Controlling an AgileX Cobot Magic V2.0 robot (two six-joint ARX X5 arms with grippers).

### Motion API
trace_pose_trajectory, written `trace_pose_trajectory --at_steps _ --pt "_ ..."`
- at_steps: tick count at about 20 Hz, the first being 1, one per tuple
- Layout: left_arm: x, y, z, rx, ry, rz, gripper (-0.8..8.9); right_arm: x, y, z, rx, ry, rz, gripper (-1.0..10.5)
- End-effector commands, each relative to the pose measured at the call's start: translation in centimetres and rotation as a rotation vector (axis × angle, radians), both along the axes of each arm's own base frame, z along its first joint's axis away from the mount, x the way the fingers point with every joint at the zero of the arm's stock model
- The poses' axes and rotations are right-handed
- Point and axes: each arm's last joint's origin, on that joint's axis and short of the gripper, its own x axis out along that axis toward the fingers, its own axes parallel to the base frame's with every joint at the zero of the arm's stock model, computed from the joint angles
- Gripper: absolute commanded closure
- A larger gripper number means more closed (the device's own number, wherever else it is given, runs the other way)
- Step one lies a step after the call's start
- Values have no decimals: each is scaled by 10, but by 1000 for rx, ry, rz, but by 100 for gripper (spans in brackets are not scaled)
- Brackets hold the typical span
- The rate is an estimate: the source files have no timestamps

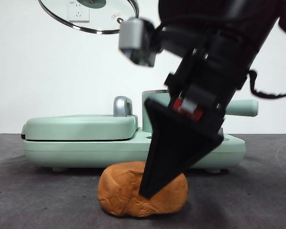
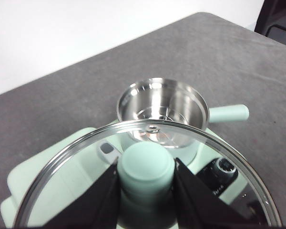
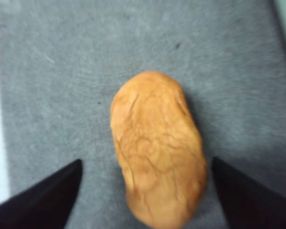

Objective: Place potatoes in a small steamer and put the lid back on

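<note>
The potato, an orange-brown creased lump, lies on the grey table in front of the appliance. My right gripper hovers open just over it, one jaw on each side, not touching. In the front view this arm comes down dark and large onto the potato. The small steamer stands uncovered, its steel inside bare and its green handle pointing sideways. The arm hides most of the pot in the front view. My left gripper is shut on the knob of the glass lid, held high above the pot.
A flat mint-green griddle with a chrome handle sits closed on the same green base as the pot. A control knob is on the base near the pot. White wall behind.
</note>
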Motion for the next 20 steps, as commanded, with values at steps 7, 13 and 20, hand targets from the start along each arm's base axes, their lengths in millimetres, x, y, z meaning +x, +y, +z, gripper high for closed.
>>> trace_pose_trajectory --at_steps 7,13,20 --pt "1 1 11 -40 -52 8 804 -8 -17 28 -39 -18 -160 739" --pt "1 1 11 -40 -51 8 804 -16 -64 80 33 44 -568 739" --pt "1 2 10 -34 -42 8 804 14 -85 154 40 49 -730 738"
